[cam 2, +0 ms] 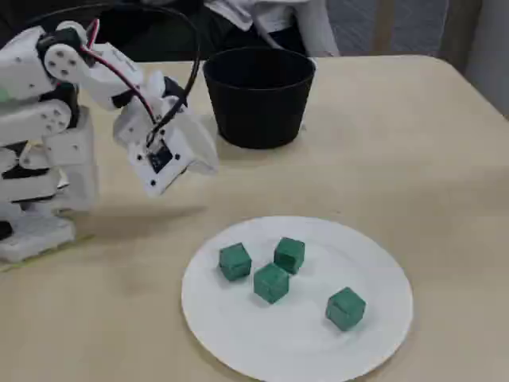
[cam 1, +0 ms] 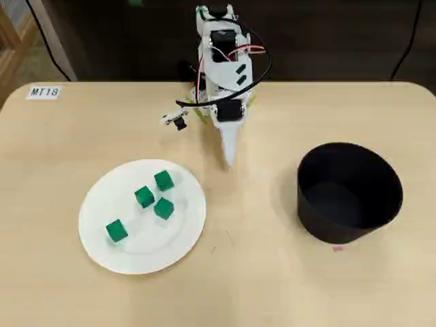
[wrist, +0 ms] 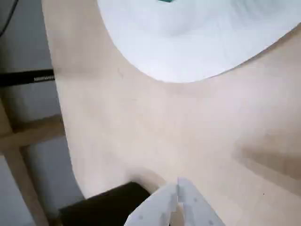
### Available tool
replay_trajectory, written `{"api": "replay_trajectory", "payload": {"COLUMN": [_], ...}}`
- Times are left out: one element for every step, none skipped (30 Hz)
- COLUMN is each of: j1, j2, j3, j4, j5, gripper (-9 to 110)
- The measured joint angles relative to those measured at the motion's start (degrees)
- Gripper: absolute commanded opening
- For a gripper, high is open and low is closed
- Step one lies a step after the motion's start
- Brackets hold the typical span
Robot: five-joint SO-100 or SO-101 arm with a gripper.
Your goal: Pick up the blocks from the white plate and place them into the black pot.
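Closed and empty, the gripper (cam 1: 229, 158) hovers over bare table (cam 1: 272, 286) between plate (cam 1: 102, 238) and pot (cam 1: 349, 192), fingers together. Left of the pot in the overhead view, the plate carries all four blocks (cam 1: 144, 197).

table (cam 1: 286, 286): light wood top, rounded corners | label (cam 1: 44, 92): white tag reading "MT18" at overhead view's far-left corner | behind the table: dark backdrop | wooden frame (cam 1: 13, 37): upper left of overhead view | light: even, soft shadows
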Motion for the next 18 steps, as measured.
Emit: {"api": "replay_trajectory", "payload": {"j1": [0.00, 0.35, 2.99, 5.27, 6.94, 7.21, 7.56, 7.65, 7.38, 7.65, 7.91, 7.91, 7.91, 8.00, 8.00, 8.00, 8.00, 8.00], "j2": [0.00, 0.00, -0.09, 0.18, 0.18, 0.18, 0.09, 0.18, 0.18, 0.18, 0.18, 0.18, 0.18, 0.00, -0.09, -0.09, -0.09, -0.09], "j3": [0.00, -0.09, -0.53, -0.53, -0.53, -0.53, -0.53, -0.53, -0.53, -0.53, -0.53, -0.53, -0.53, -0.88, -1.67, -2.72, -4.04, -5.63], "j4": [-0.09, -0.35, -0.35, -0.35, -0.35, -0.44, -0.62, -0.70, -0.70, -0.70, -0.70, -0.70, -0.70, -0.97, -1.05, -1.14, -1.23, -1.23], "j5": [0.09, 1.05, 1.58, 1.93, 2.11, 2.11, 2.11, 2.11, 2.11, 2.11, 2.11, 2.20, 2.29, 2.37, 2.11, 1.93, 1.41, 0.88], "gripper": [-2, -2, -2, -2, -2, -2, -2, -2, -2, -2, -2, -1, 2, 5, 8, 9, 8, 5]}}
